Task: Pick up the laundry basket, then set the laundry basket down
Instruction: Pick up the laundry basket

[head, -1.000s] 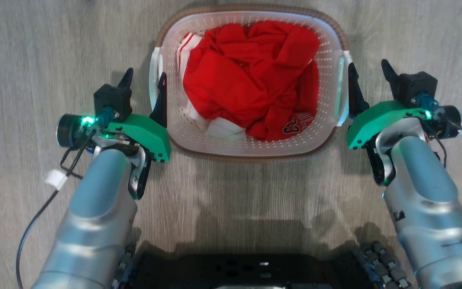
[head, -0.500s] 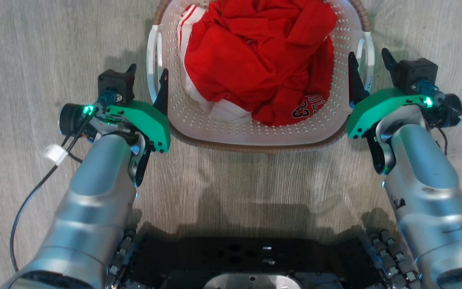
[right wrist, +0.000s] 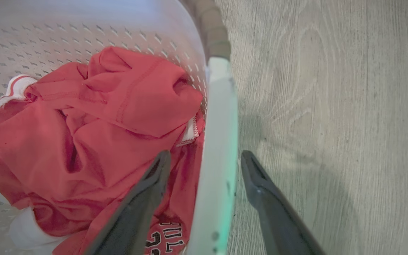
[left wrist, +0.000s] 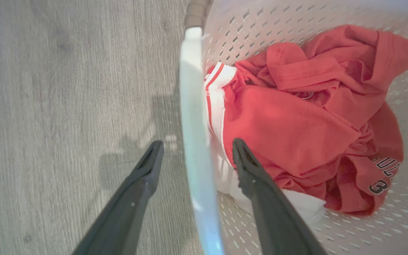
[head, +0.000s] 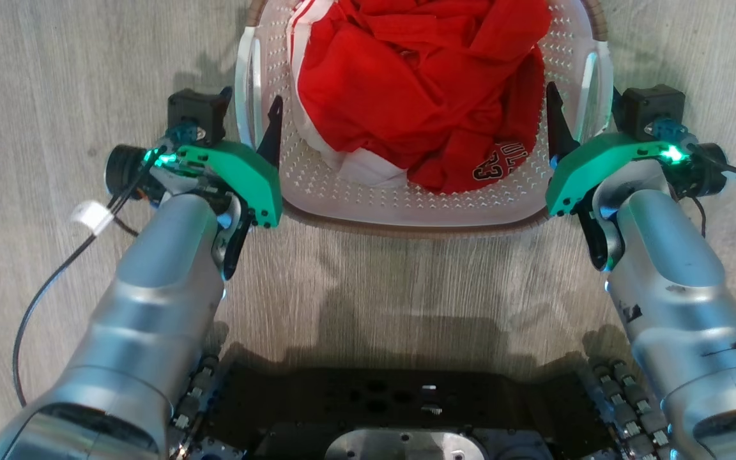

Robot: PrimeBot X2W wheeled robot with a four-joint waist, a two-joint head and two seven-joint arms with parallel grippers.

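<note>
The left gripper (head: 250,102), upper left, we see spread around a white handle (head: 243,70) of the laundry basket (head: 406,201); the right gripper (head: 582,96), upper right, likewise, perhaps not touching.

- The laundry basket (head: 374,198) is small, white and rounded-rectangular. Its plastic walls carry rows of small perforations, and a brown woven-look rim edges it.
- It is upright with its open top facing up, directly between the left gripper (head: 251,99) and the right gripper (head: 582,92).
- Its white left handle (left wrist: 197,141) runs between the left gripper's two spread fingers, one finger outside the basket and one inside.
- Its white right handle (right wrist: 218,141) lies the same way between the right gripper's spread fingers.
- A crumpled red and white garment (head: 419,83) fills its inside.
</note>
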